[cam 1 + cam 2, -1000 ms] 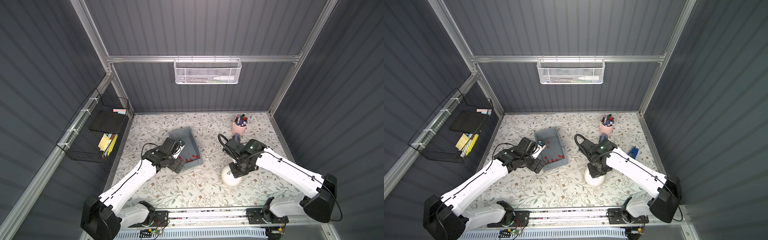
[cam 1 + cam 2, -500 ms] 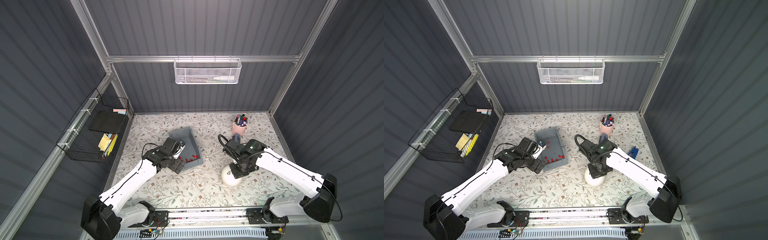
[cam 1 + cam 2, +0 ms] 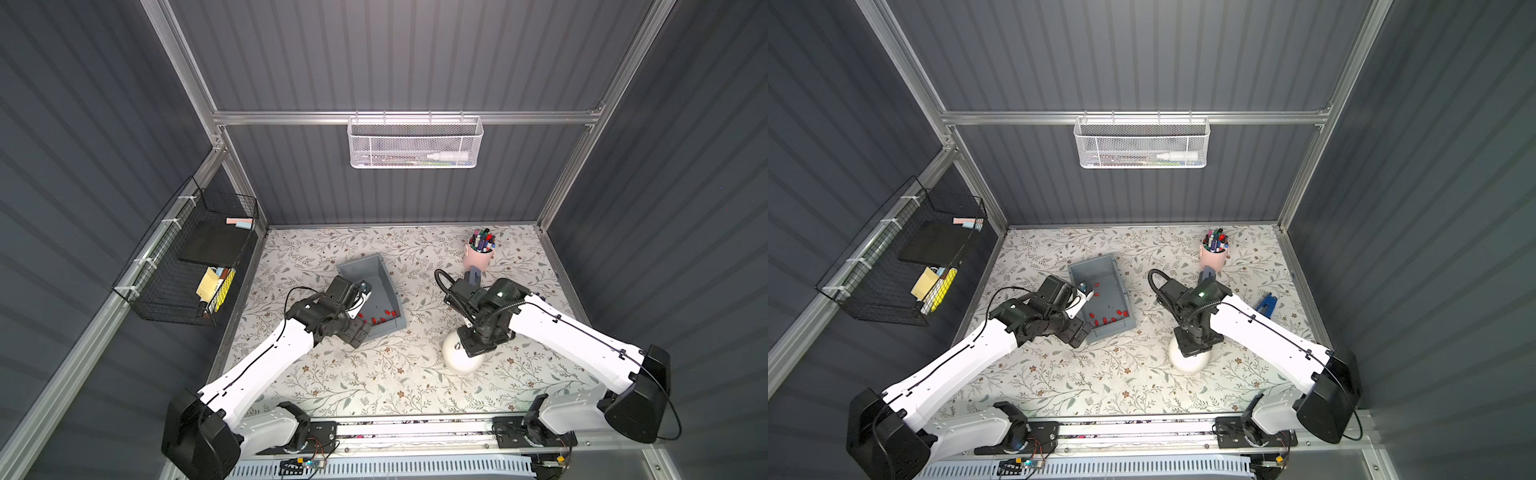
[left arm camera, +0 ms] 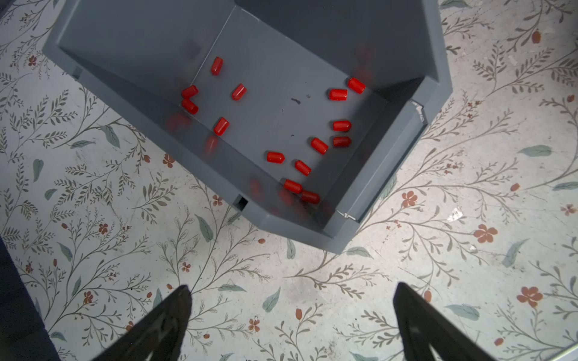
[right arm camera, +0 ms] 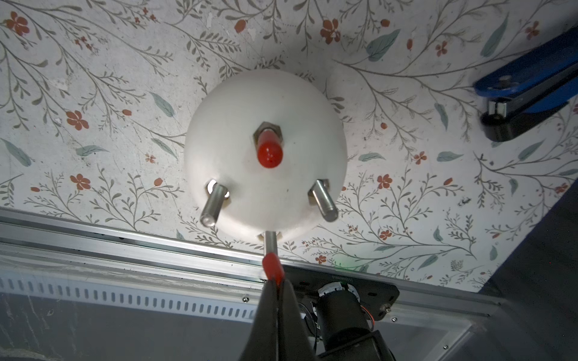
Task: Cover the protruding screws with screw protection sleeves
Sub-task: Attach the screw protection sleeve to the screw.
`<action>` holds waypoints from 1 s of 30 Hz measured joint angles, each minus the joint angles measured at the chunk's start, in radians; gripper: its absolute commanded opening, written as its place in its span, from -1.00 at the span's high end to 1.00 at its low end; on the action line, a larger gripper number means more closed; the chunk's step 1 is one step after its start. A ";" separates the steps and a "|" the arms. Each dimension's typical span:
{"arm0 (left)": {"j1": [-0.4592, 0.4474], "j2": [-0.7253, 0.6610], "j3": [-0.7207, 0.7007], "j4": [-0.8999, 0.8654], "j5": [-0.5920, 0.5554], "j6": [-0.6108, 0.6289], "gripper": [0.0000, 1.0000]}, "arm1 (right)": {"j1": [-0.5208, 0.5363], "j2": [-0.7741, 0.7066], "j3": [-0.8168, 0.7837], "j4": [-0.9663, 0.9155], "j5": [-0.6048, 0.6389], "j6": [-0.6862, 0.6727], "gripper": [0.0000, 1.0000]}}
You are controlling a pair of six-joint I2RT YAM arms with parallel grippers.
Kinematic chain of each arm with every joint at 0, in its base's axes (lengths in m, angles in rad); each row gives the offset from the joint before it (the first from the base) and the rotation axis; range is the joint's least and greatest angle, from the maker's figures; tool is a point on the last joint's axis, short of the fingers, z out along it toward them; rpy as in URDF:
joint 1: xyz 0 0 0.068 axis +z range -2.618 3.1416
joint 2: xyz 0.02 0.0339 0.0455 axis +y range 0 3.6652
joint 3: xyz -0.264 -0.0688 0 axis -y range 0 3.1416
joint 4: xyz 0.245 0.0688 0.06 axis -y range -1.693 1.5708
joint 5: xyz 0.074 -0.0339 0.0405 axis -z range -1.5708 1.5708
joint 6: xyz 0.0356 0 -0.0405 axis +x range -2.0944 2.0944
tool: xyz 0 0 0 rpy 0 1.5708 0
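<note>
Right gripper (image 5: pixel 275 281) pinches a red sleeve (image 5: pixel 273 269), seemingly onto a screw (image 5: pixel 269 242) of the white dome (image 5: pixel 244 103); left gripper (image 4: pixel 293 287), well away, gapes wide.

- We see a tabletop (image 3: pixel 374 382) patterned off-white, with grey-green leafy sprigs and small rust-red flowers.
- The bin (image 4: pixel 140 31) is plain slate grey, and the screw protection sleeves (image 4: pixel 337 94) are bright red.
- The dome (image 5: pixel 237 103) is smooth white, and its protruding screws (image 5: pixel 213 203) are silvery.
- We make out a pale pink pen cup (image 3: pixel 478 259) and a blue-and-black clamp (image 5: pixel 531 75).
- The walls (image 3: pixel 415 62) are dark grey, ribbed in vertical stripes.
</note>
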 measured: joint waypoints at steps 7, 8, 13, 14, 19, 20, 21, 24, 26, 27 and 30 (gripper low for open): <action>-0.006 0.000 0.000 0.000 -0.008 0.003 -0.99 | 0.000 0.002 -0.011 0.005 -0.010 0.001 1.00; -0.006 0.000 0.000 0.000 -0.008 0.003 -0.99 | 0.000 0.006 -0.011 0.005 -0.012 0.002 1.00; -0.006 0.000 0.000 0.000 -0.014 0.006 -0.99 | 0.000 0.021 -0.013 0.009 -0.012 0.004 0.83; -0.006 0.000 0.000 0.000 -0.014 0.006 -0.99 | 0.000 0.021 -0.013 0.009 -0.012 0.004 0.80; -0.011 0.000 0.000 0.000 -0.015 0.006 -0.99 | 0.000 0.019 -0.013 0.008 -0.011 0.011 0.58; -0.011 0.000 0.000 0.001 -0.015 0.006 -0.99 | 0.000 0.018 -0.011 0.008 -0.010 0.011 0.53; -0.011 0.000 0.000 0.001 -0.015 0.006 -0.99 | 0.000 0.018 -0.008 0.007 -0.008 0.013 0.51; -0.011 0.000 0.000 0.000 -0.015 0.006 -0.99 | 0.000 0.013 0.006 0.007 -0.002 0.013 0.50; -0.011 -0.001 0.000 0.001 -0.015 0.006 -0.99 | 0.000 0.006 0.008 0.007 0.001 0.015 0.55; -0.011 -0.001 0.000 0.001 -0.015 0.006 -0.99 | 0.000 0.004 0.008 0.007 0.002 0.018 0.60; -0.012 -0.001 -0.003 0.002 -0.016 0.006 -0.99 | 0.000 0.001 0.008 0.010 0.002 0.025 0.76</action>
